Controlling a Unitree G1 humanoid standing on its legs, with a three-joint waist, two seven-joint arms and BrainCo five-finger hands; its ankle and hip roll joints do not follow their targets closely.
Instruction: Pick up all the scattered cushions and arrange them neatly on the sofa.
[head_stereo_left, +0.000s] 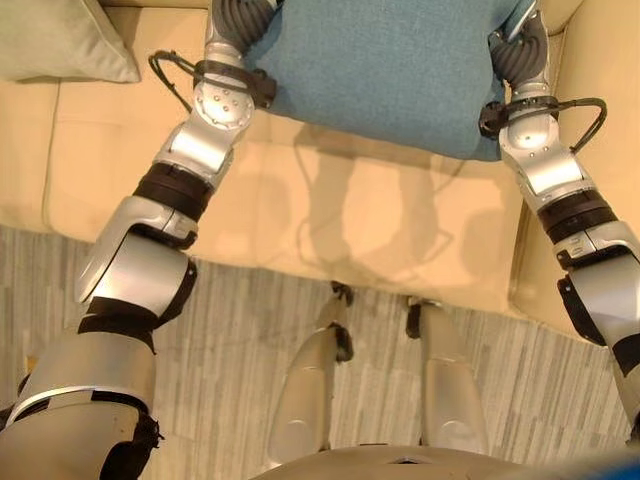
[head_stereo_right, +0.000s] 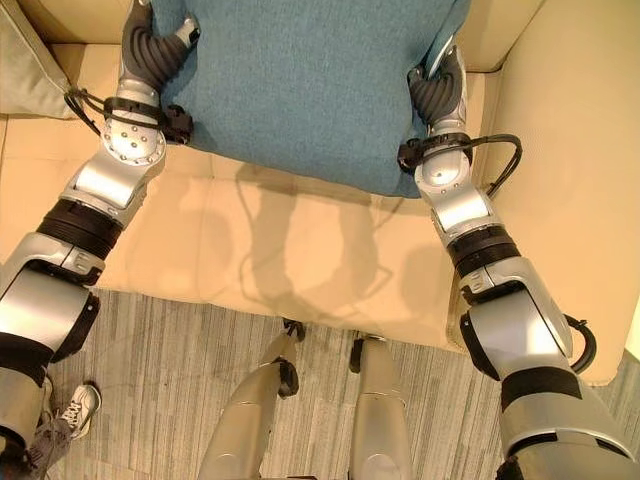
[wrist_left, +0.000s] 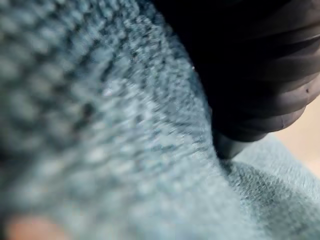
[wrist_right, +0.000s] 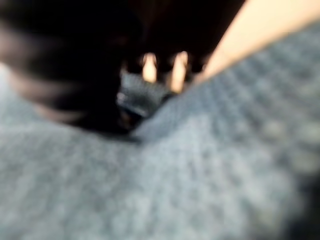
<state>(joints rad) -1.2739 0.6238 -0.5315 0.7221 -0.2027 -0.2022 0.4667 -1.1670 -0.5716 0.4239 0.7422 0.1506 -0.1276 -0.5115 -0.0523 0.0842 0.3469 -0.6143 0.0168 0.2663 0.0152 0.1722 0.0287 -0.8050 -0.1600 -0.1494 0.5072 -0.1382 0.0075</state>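
the cream sofa spans both eye views, its seat running from the left edge to a raised arm on the right. in front of it lies a grey striped floor. a big teal cushion is held above the seat, between the two hands, and casts a shadow on the seat below it. a pale grey-green cushion rests on the sofa at far left, well apart from the teal one. the left hand is against the teal cushion's left edge and the right hand against its right edge; the fingers of both are partly in view, gripping the fabric. a person's sneaker stands on the floor at lower left.
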